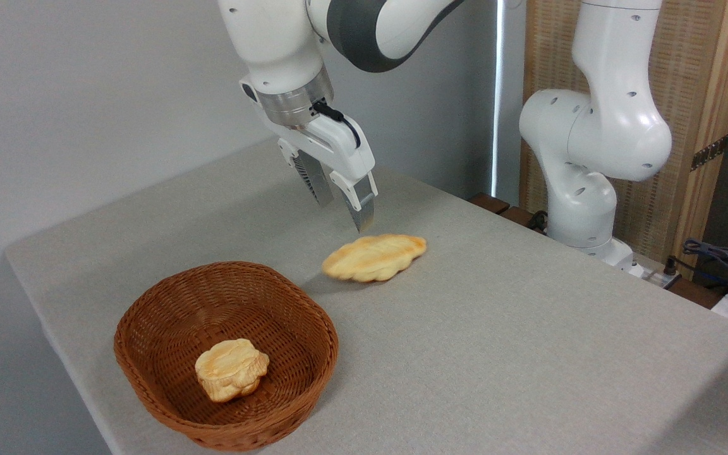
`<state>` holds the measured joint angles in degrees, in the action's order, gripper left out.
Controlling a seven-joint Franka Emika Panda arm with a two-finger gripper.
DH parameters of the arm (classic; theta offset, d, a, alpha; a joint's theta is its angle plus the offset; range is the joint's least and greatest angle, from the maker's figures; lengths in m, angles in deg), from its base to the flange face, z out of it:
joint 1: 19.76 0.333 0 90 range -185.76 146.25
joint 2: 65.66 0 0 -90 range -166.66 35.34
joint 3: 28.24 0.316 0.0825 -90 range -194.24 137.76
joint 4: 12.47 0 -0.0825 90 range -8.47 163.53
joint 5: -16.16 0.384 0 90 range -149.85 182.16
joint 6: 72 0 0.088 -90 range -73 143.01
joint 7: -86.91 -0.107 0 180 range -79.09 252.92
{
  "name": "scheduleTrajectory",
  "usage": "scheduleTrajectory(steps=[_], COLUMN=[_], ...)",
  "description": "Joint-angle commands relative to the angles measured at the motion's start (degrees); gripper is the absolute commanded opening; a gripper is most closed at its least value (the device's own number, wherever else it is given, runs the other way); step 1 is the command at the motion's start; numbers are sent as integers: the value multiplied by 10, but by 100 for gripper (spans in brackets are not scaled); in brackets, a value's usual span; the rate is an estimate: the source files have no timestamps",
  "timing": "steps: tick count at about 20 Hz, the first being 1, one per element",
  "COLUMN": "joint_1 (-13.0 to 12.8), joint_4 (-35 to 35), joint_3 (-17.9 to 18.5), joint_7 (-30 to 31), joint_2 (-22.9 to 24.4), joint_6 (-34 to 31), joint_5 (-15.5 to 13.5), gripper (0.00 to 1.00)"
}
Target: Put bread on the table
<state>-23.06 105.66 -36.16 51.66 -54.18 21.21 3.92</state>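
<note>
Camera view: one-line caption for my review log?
Open tool above the long bread on the table, bun in basket.

bread [375,257]: long braided golden-yellow loaf, tapered ends, slightly blurred. Still settling onto table [497,354], left end raised, long axis running left-right, right end a bit farther back. Table: flat, light grey-beige cloth. Loaf near table middle, toward back edge.

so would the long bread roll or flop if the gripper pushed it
The bread looks flattish and broad, so it would probably slide on the table cloth rather than roll. It keeps its shape, so it is likely stiff. The gripper is open above it.
</note>
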Motion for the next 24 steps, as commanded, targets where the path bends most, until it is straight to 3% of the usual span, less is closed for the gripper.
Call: scheduleTrajectory(steps=[1, 5, 8, 12, 17, 19, 24], joint_1=[-5, -4, -4, -4, 1, 1, -5], joint_4=[-10, -73, -113, -156, -229, -255, -261], joint_3=[4, 5, 10, 10, 13, 35, 53], joint_7=[-3, -2, -3, -4, -6, -6, -29], joint_2=[7, -4, -13, -33, -73, -87, -89], joint_6=[13, 13, 13, 13, 12, 7, 0], joint_5=[8, 52, 60, 126, 128, 127, 125], gripper=[100, 100, 100, 100, 100, 100, 100])
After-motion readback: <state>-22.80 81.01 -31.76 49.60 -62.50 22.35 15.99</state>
